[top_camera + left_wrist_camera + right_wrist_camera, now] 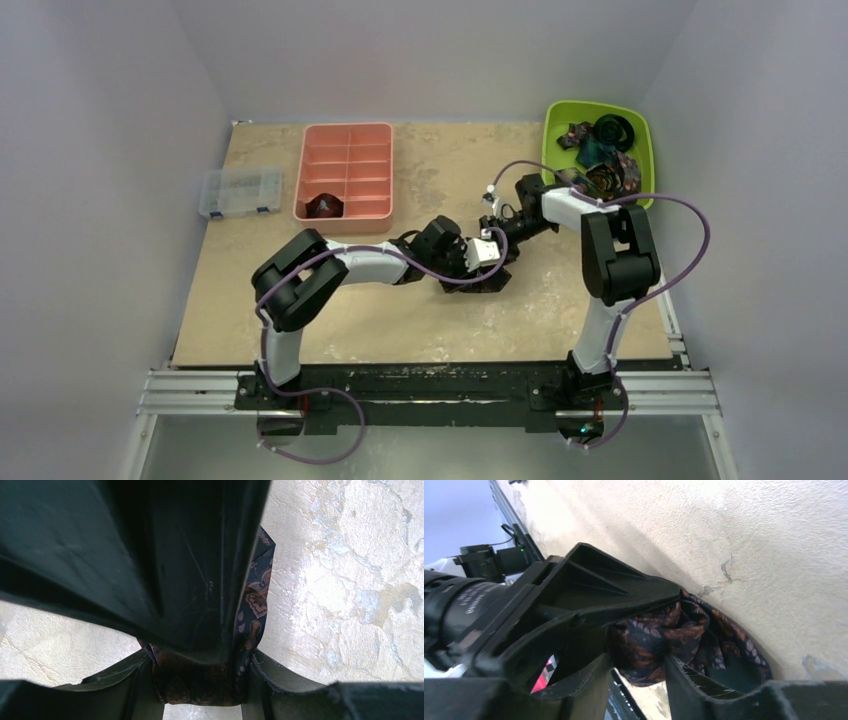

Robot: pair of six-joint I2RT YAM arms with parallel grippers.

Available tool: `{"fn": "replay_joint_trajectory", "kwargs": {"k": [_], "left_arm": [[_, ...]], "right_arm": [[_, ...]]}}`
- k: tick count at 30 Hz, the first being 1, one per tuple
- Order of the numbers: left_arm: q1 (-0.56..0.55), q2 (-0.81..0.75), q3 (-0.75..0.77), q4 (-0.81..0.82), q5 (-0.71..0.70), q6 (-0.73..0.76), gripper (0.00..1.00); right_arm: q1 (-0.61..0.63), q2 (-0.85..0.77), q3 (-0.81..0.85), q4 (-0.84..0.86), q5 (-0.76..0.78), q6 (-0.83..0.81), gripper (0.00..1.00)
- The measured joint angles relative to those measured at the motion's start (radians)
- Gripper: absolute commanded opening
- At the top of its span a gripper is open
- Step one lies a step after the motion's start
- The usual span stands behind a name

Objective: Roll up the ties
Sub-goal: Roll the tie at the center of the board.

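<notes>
A dark brown-maroon patterned tie [255, 600] sits partly coiled just above the table. My left gripper [200, 666] is shut on it, the fabric filling the gap between both fingers. In the right wrist view the coiled tie [674, 630] bulges between the fingers of my right gripper [641, 667], which stand apart and open around it, close against the black left gripper's fingers [589, 590]. In the top view the left gripper [488, 278] and right gripper [492, 245] meet at mid-table and hide the tie. More ties [603, 160] lie in the green bin.
A green bin [552, 130] stands at the back right. A pink compartment tray [345, 140] holds one rolled tie [323, 206] in its near-left cell. A clear plastic box [240, 192] lies at the left. The beige table [400, 320] ends at the metal rail.
</notes>
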Motion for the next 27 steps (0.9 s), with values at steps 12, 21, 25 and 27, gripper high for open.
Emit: {"fn": "replay_joint_trajectory", "kwargs": {"k": [12,21,25,27], "left_arm": [[0.014,0.002,0.009,-0.014,0.045,0.005,0.56],[0.043,0.025,-0.011,0.084,0.176,-0.051,0.54],[0.048,0.044,-0.011,0.134,0.203,-0.073,0.44],[0.048,0.049,-0.016,0.156,0.208,-0.072,0.32]], "right_arm": [[0.007,0.044,-0.023,-0.008,0.024,-0.003,0.00],[0.000,0.072,-0.006,-0.039,0.063,0.001,0.00],[-0.004,0.087,0.008,-0.058,0.079,0.006,0.00],[-0.006,0.093,0.013,-0.064,0.082,0.008,0.02]]}}
